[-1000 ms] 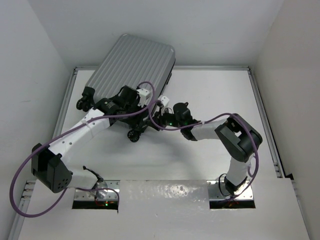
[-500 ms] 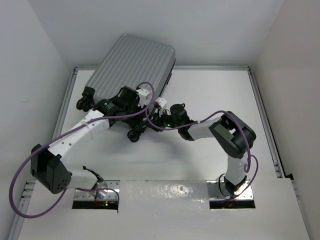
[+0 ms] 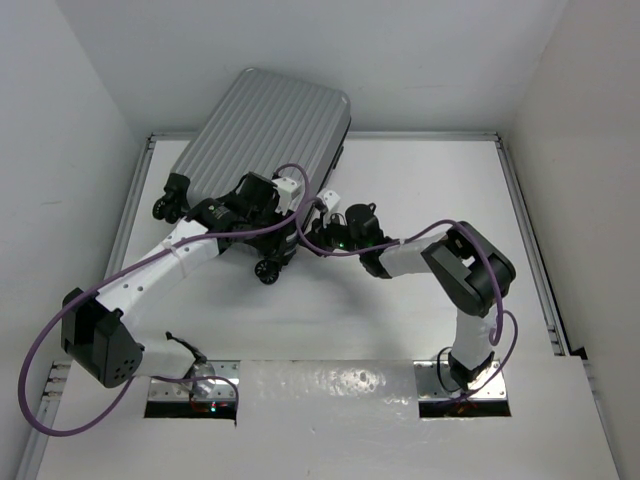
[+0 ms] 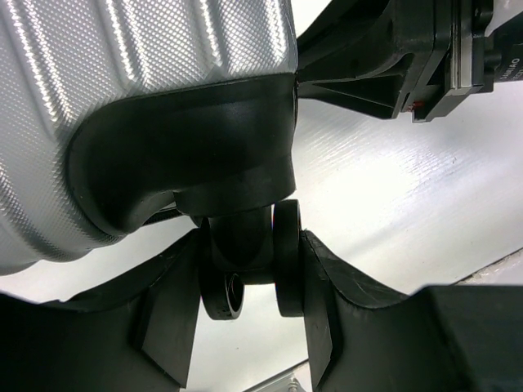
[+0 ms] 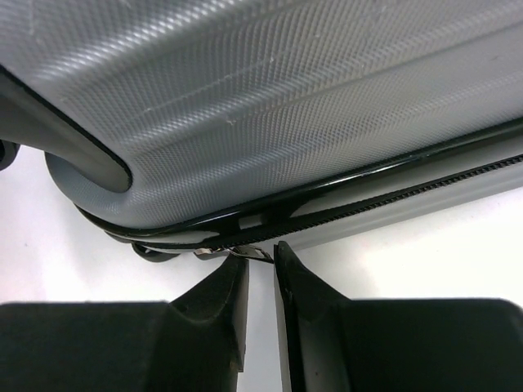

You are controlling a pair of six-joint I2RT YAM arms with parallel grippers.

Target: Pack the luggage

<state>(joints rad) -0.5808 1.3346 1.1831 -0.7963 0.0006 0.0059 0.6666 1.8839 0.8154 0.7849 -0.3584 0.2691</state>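
The luggage (image 3: 265, 135) lies shut at the back left of the table (image 3: 430, 180), its ribbed silver shell up and its long side set at a slant, with the far corner against the back wall. Both arms reach in to its near end, close beside each other. The left gripper (image 4: 249, 245) is closed around a black twin wheel (image 4: 286, 261) at a corner of the case, one finger (image 4: 172, 318) pressed to each outer face of the wheel, and the black corner housing sits just above. The right gripper (image 5: 261, 253) is at the seam of the case, where the black zip (image 5: 409, 196) runs between the two halves. Its fingers (image 5: 221, 310) stand narrow with only a slit between them, and a small metal pull (image 5: 245, 251) sits right at their tips (whether it is actually pinched cannot be told from this view). In the left wrist view the right gripper shows at the upper right, just beside the same corner.
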